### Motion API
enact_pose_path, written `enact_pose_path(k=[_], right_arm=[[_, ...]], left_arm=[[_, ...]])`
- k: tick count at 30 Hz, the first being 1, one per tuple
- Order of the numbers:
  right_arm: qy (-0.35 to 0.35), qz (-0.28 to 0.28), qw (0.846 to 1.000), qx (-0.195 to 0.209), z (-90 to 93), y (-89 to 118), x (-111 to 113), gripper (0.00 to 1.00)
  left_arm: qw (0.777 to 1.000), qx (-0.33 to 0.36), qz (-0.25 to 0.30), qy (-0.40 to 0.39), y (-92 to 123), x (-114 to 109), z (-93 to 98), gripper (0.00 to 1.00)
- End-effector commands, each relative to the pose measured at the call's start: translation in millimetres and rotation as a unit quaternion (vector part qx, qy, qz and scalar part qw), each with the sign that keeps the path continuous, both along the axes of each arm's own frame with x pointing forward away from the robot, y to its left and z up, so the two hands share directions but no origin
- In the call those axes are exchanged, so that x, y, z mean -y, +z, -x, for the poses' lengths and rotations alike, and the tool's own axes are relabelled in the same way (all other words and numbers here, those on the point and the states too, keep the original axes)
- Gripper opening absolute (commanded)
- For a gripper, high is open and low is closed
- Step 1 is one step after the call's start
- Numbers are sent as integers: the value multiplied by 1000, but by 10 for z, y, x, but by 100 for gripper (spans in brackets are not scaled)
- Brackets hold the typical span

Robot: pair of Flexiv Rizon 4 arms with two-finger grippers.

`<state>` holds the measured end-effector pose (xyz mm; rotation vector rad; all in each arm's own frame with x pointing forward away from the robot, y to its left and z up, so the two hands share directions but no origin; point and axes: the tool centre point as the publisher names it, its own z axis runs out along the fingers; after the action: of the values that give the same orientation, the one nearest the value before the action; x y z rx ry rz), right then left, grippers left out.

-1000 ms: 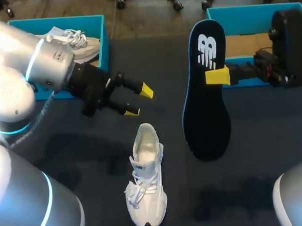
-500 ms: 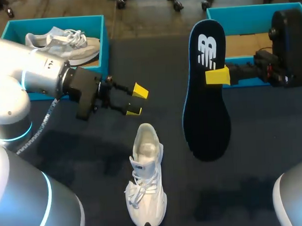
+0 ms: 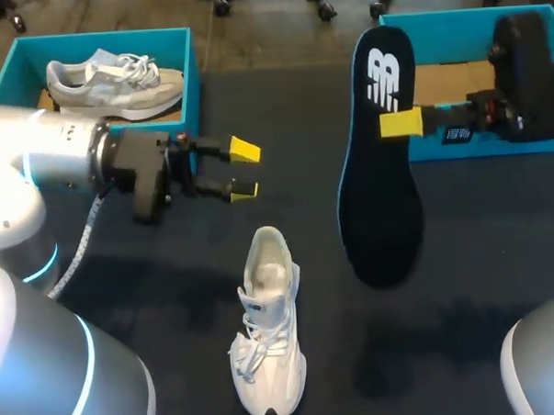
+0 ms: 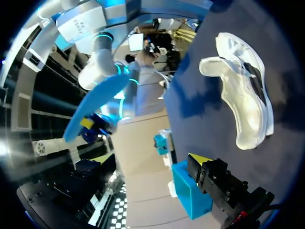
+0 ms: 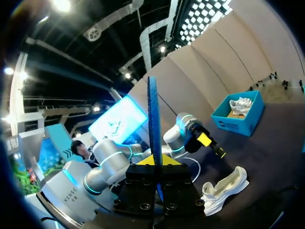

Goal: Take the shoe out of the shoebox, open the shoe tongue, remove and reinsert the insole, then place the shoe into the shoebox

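**Head view: insole pinched aloft, shoe on the table**

From the left side, the left arm lies nearly level over the table. Its left gripper has its yellow tips spread with nothing between them, and it hangs above and just beyond the heel of the white shoe. That shoe lies on the dark table with its toe toward the robot.

The right arm comes in from the right. The right gripper pinches the dark insole near its heel end, holding it off the table. In the right wrist view the insole stands edge-on between the fingers.

The left shoebox holds a grey-white sneaker lying on its side. The right shoebox sits behind the right arm, its brown floor showing beside the insole.
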<state>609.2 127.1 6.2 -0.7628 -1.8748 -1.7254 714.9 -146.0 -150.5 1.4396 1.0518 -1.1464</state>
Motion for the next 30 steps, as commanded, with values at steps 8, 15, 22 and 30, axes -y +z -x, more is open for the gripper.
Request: enact_pose_path(k=[8, 15, 22, 30], right_arm=[[45, -6, 999, -7, -437, -48, -179, 0], [45, -6, 999, -7, -437, -48, -179, 0], [16, 45, 994, -95, -890, -256, -330, 0], [-17, 63, 983, -170, -1173, -456, -418, 0]], left_arm=[[1000, -4, 19, -14, -61, -94, 36, 100], [1000, -4, 19, -14, -61, -94, 36, 100], [1000, -4, 19, -14, -61, -94, 36, 100], [1000, -4, 19, -14, -61, -94, 36, 100]])
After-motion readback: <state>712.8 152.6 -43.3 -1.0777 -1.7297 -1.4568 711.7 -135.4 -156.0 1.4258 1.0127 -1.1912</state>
